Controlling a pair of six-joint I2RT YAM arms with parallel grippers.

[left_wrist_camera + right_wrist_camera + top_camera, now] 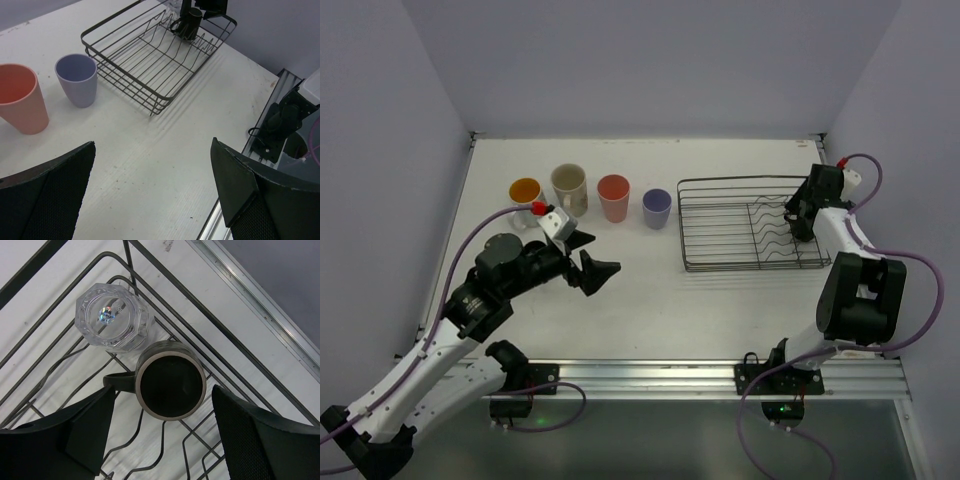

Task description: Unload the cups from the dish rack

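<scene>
The job looks about two-thirds done. 4 cups stand in a row on the white table (pixel 720 310), left of the dish rack (pixel 740 180): an orange-inside cup (pixel 524 190), a cream mug (pixel 569 188), a salmon cup (pixel 613 196) and a lavender cup (pixel 657 207). 2 are left in the rack, both in its far right corner: a clear glass (pixel 112 320) and a dark mug (pixel 170 385), just beside each other.

The right hand (pixel 164 390) hovers over that corner with its fingers (pixel 265 440) spread wide, directly above the dark mug and holding nothing. That mug is probably the next pick. The left hand (pixel 152 145) hangs over bare table in front of the cup row, wide open and empty.

The salmon and lavender cups are plain, matte, tapered tumblers without handles, plastic by the look of them. The glass is thick and faceted with a many-sided outline; I cannot tell whether it stands mouth up. The dark mug is round, upright and mouth up, with a paler rim, a glazed sheen and a small loop handle; it looks ceramic. The rack is thin dark wire, low-sided, with wavy dividers that the mug sits among. The table surface is matte and smooth.
</scene>
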